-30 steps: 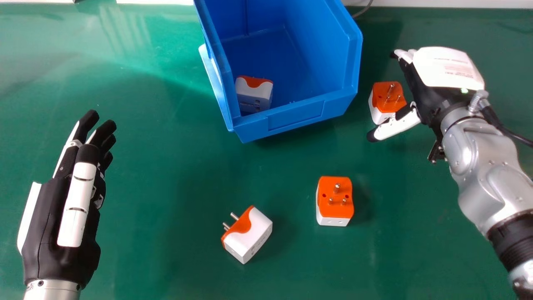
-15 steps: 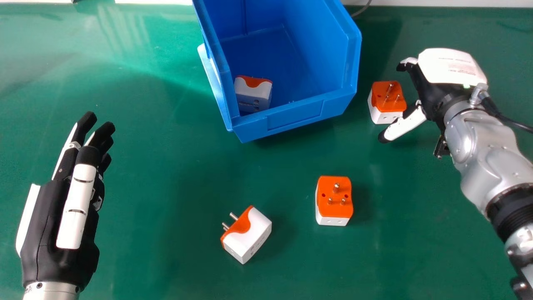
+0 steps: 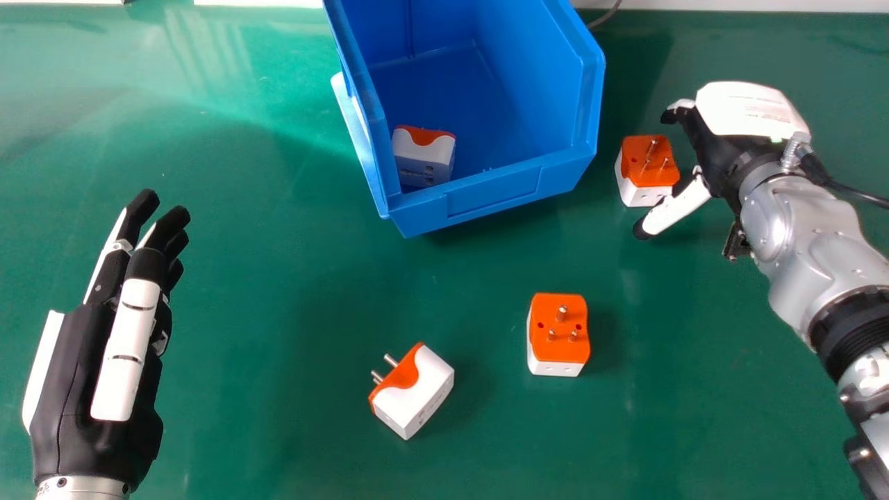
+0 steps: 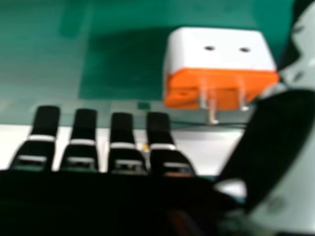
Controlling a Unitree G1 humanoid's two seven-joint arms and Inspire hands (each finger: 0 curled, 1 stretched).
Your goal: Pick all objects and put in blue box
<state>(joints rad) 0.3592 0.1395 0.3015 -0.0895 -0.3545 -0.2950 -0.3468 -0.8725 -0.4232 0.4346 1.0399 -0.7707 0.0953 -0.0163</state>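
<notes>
Right robot hand (image 3: 719, 149) had shifted slightly away from the plug adapter (image 3: 649, 163) outside the blue box (image 3: 493, 192); it and the left robot hand (image 3: 83, 389) were released, holding nothing. One boxed adapter (image 3: 424, 156) was done, three left on the table (image 3: 278, 292), counting the side-lying adapter (image 3: 417, 392) and pins-up adapter (image 3: 558, 333). Label print (image 3: 757, 111) was illegible.

Laboratory or workshop setting; which of the two cannot be told. Indicative features: a smooth green worktop (image 3: 278, 292), an open-fronted blue box (image 3: 493, 194) of parts-bin type, and a thin cable (image 3: 605, 18).
</notes>
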